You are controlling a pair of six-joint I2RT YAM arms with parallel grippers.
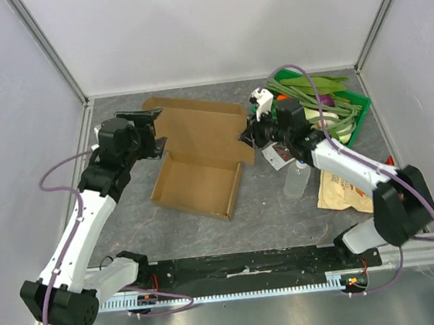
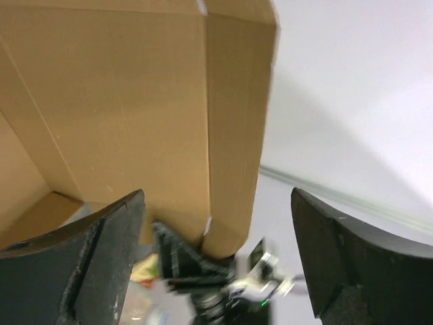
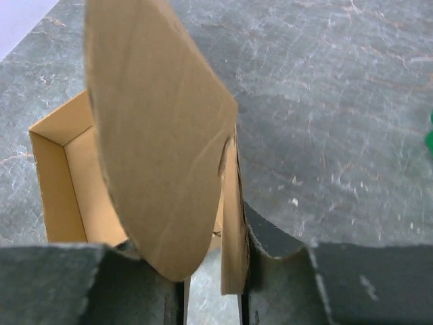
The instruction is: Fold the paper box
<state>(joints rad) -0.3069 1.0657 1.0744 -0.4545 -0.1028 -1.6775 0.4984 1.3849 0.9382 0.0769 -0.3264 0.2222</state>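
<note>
The paper box lay just left of the green tray, seemingly about half folded. Its base walls stood up as a shallow tray, but the lid panel leaned open behind, so tucking flaps and closing were probably left to do. The left gripper, at the box side farthest from that tray, gaped wide and held nothing. The right gripper, nearest it, appeared pinched on a lid flap. The table was mottled grey, and the walls were plain white.

paper box ahead, left gripper spread (wide)
</note>
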